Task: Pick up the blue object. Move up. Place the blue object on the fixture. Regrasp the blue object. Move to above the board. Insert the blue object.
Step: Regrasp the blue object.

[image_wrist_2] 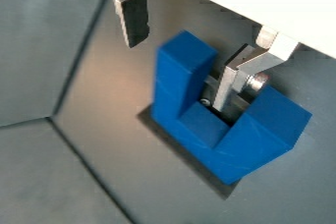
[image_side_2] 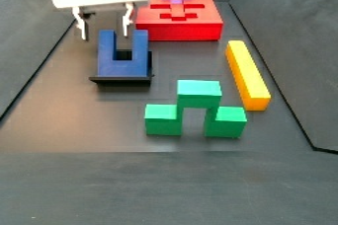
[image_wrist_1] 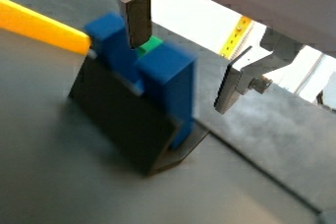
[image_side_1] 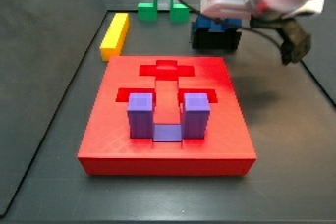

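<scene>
The blue object [image_side_2: 126,51] stands legs-up in the black fixture [image_side_2: 122,75], in front of the red board [image_side_2: 179,22]. My gripper [image_side_2: 105,27] is just above it and open. In both wrist views the fingers stand either side of one blue leg [image_wrist_2: 182,66], apart from it: one finger [image_wrist_2: 133,17] is outside the block, the other finger [image_wrist_2: 234,79] is over the gap between the legs. The blue object [image_wrist_1: 141,63] hides most of the fixture [image_wrist_1: 125,120]. In a side view the gripper [image_side_1: 223,10] covers part of the blue object [image_side_1: 217,24]; the board [image_side_1: 164,135] lies nearer.
A purple U-shaped block [image_side_1: 164,115] sits in a recess of the board. A yellow bar [image_side_2: 247,71] lies beside the fixture and a green block [image_side_2: 196,109] lies in front of it. The dark floor has raised edges.
</scene>
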Robot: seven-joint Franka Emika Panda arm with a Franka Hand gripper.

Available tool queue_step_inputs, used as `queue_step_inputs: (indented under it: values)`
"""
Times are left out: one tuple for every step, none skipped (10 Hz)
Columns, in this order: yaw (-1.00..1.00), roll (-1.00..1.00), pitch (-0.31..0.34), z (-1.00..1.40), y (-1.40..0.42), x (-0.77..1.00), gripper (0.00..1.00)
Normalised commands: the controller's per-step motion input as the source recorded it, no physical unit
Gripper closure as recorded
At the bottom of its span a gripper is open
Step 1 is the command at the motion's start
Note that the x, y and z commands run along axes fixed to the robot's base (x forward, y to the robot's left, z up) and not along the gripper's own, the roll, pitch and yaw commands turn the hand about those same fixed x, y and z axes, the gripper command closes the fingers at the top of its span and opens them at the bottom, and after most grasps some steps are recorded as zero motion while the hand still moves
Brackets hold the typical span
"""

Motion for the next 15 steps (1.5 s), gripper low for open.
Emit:
queue_step_inputs:
  values:
    - [0.00, -0.09, 0.114, 0.00, 0.00, 0.03, 0.00]
    - [0.00, 0.01, 0.000, 0.00, 0.00, 0.00, 0.00]
    - [0.00, 0.01, 0.000, 0.00, 0.00, 0.00, 0.00]
    - [0.00, 0.02, 0.000, 0.00, 0.00, 0.00, 0.00]
    - [0.00, 0.04, 0.000, 0.00, 0.00, 0.00, 0.00]
    - [0.00, 0.00, 0.000, 0.00, 0.00, 0.00, 1.00]
    - [0.00, 0.00, 0.000, 0.00, 0.00, 0.00, 1.00]
    - [0.00, 0.00, 0.000, 0.00, 0.00, 0.00, 1.00]
    - [0.00, 0.00, 0.000, 0.00, 0.00, 0.00, 1.00]
    - [0.00, 0.00, 0.000, 0.00, 0.00, 0.00, 1.00]
    - [0.00, 0.00, 0.000, 0.00, 0.00, 0.00, 1.00]
    - [0.00, 0.00, 0.000, 0.00, 0.00, 0.00, 1.00]
    - [0.00, 0.00, 0.000, 0.00, 0.00, 0.00, 1.00]
    - [0.00, 0.00, 0.000, 0.00, 0.00, 0.00, 1.00]
    - [0.00, 0.00, 0.000, 0.00, 0.00, 0.00, 1.00]
